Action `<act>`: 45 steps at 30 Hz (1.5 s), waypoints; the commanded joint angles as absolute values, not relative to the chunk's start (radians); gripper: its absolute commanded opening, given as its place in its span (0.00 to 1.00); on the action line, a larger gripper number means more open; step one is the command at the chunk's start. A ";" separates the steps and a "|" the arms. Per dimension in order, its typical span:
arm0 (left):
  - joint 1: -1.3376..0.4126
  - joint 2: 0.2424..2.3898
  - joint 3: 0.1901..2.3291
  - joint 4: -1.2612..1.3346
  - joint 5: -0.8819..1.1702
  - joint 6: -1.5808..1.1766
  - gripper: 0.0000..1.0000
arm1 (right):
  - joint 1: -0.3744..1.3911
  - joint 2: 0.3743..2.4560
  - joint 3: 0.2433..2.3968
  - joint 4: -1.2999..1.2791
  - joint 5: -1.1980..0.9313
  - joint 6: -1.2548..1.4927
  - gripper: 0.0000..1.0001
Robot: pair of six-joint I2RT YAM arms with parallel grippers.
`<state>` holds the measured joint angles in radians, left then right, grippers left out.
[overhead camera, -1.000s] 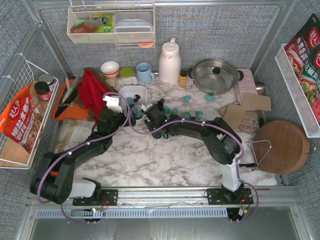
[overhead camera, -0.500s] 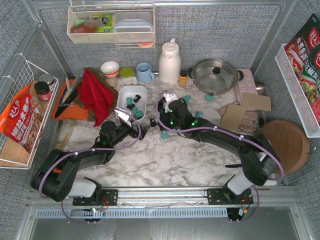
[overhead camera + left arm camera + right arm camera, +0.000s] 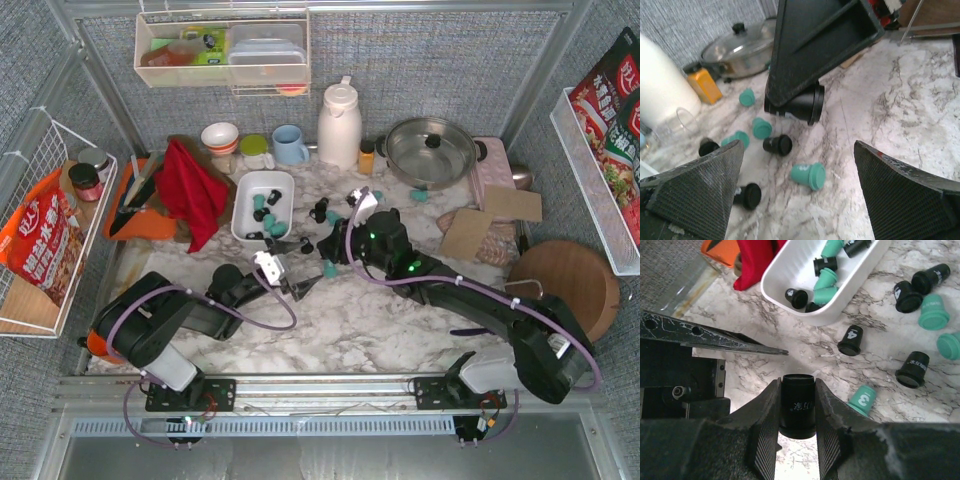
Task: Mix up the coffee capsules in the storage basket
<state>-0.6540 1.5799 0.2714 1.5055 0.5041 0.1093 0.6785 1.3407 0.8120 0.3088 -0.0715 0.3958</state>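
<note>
The glossy white, round-cornered shallow storage basket (image 3: 847, 302) sits toward the far edge of the veined marble counter (image 3: 350, 330), left of centre. It holds several teal-green and black cup-shaped coffee capsules (image 3: 827, 277). More of them lie scattered on the counter just beside it. The right gripper (image 3: 797, 383) pinches one smooth black capsule (image 3: 797, 407) between its ribbed fingers. The left gripper (image 3: 300, 268) is spread wide above the counter.

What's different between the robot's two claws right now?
The left gripper stands wide open; the right gripper is closed in. The left gripper holds nothing, while the right gripper pinches a black capsule between its fingers. Both are over the marble table, close together, near the loose capsules beside the storage basket.
</note>
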 commanded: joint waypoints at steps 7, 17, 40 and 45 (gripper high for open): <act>-0.693 1.580 0.303 1.675 0.451 0.170 0.99 | 0.679 1.310 0.766 0.434 -0.151 0.444 0.31; -0.735 1.616 0.330 1.675 0.463 0.227 0.80 | 0.678 1.305 0.752 0.462 -0.181 0.478 0.31; -0.640 1.604 0.369 1.507 0.151 0.137 0.45 | 0.655 1.248 0.834 0.113 0.038 0.333 0.54; -0.549 1.574 0.485 1.159 0.022 0.053 0.45 | 0.655 1.347 0.862 0.047 0.077 0.322 0.54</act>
